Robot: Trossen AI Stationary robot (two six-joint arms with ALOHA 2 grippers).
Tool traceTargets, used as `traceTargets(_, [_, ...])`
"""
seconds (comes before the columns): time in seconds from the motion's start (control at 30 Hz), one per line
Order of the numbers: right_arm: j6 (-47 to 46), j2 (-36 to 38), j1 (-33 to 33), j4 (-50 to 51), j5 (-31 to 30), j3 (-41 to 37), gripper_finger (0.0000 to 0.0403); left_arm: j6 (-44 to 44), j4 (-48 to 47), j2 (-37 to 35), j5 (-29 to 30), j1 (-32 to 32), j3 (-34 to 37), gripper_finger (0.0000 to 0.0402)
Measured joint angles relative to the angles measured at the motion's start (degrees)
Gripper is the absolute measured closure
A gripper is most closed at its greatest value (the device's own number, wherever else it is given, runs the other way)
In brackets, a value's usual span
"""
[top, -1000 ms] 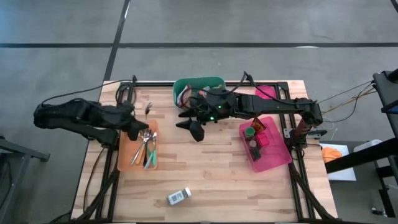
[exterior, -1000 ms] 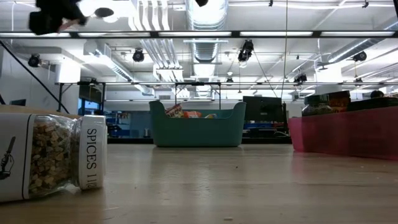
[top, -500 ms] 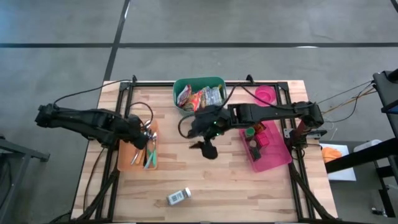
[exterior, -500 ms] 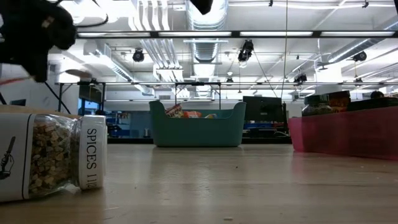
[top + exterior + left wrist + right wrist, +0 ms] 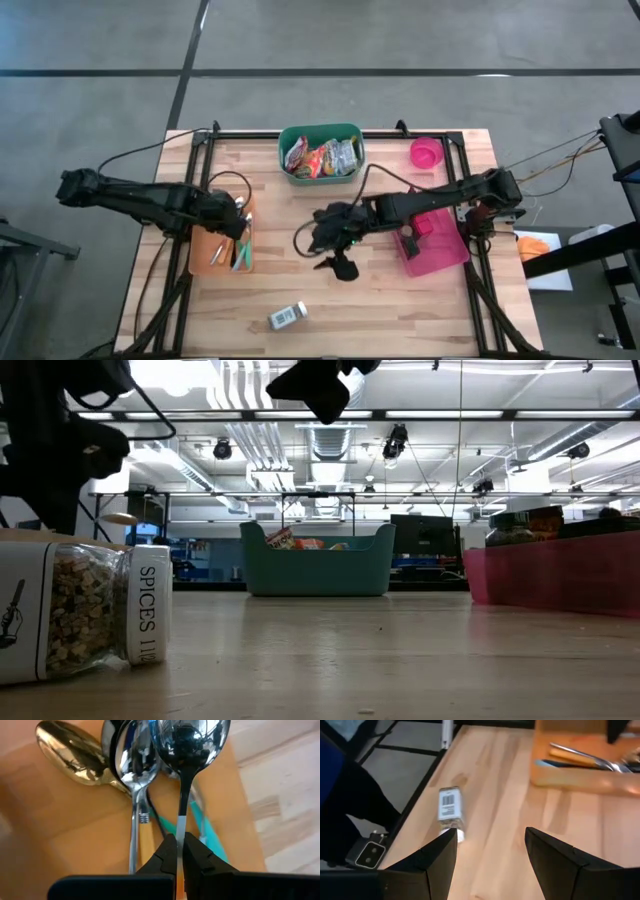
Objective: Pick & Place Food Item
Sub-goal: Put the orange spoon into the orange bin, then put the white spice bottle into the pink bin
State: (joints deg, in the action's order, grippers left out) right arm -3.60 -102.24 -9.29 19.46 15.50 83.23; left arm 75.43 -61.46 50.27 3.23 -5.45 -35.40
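Spice jar (image 5: 287, 317) lies on its side on the tabletop (image 5: 400, 310), near the front edge, well apart from both arms. In the low view the jar (image 5: 75, 607) fills the left foreground: clear body showing coarse seeds or flakes, a white cap printed "SPICES" running vertically, with digits after it that read roughly "110", and a white label whose small black drawing is too small to make out. Right wrist view shows a barcode label on the jar (image 5: 450, 810); its digits are unreadable.

Right hand (image 5: 338, 266) hangs above the middle of the tabletop, between the green bin (image 5: 320, 153) and the jar, its fingers (image 5: 555, 865) spread apart and holding nothing.

Left hand (image 5: 238, 215) is over the orange tray (image 5: 205, 255) at the tabletop's left side. Its fingers (image 5: 167, 857) are pressed together on the thin handle of a spoon (image 5: 189, 750), bowl pointing away from the wrist camera. More spoons (image 5: 131, 760) lie in the tray beneath.

Green bin holds coloured snack packets (image 5: 325, 155); their print cannot be read. Pink bin (image 5: 440, 250) sits at the right side, a small pink bowl (image 5: 425, 153) behind it.
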Motion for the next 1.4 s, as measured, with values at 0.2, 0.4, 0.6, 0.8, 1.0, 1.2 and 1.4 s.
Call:
traceTargets(0.2, [3.07,0.0,-2.61,-6.94,-0.04,-4.21,0.0174,-0.61,0.1,6.5,-1.95,1.65,0.12,0.0401])
traceTargets(0.4, [5.93,0.0,-4.6,-15.27,-0.42,-9.53,0.0174,-2.58,2.15,14.22,-3.28,1.71,0.18,0.0401])
traceTargets(0.6, [8.52,0.0,-5.62,-22.67,-0.62,-14.15,0.0174,-3.62,5.28,17.44,-3.24,2.21,1.38,0.0401])
traceTargets(0.8, [9.6,-1.37,-6.26,-28.99,-2.11,-16.73,0.0174,-0.72,11.85,17.28,-5.25,2.23,5.47,0.0401])
traceTargets(1.0, [9.65,-5.21,-7.36,-29.92,-2.08,-14.38,0.0174,-0.4,11.74,17.19,-5.37,2.23,5.73,0.04])
traceTargets(1.2, [9.39,-8.86,-7.33,-30.03,-1.94,-11.25,0.0174,-1.92,11.72,17.13,-8.0,2.23,5.04,0.0336])
traceTargets(1.4, [9.76,-10.2,-7.35,-27.87,-0.85,-8.4,0.0174,-3.48,10.49,16.57,-8.85,2.23,3.58,0.0244])
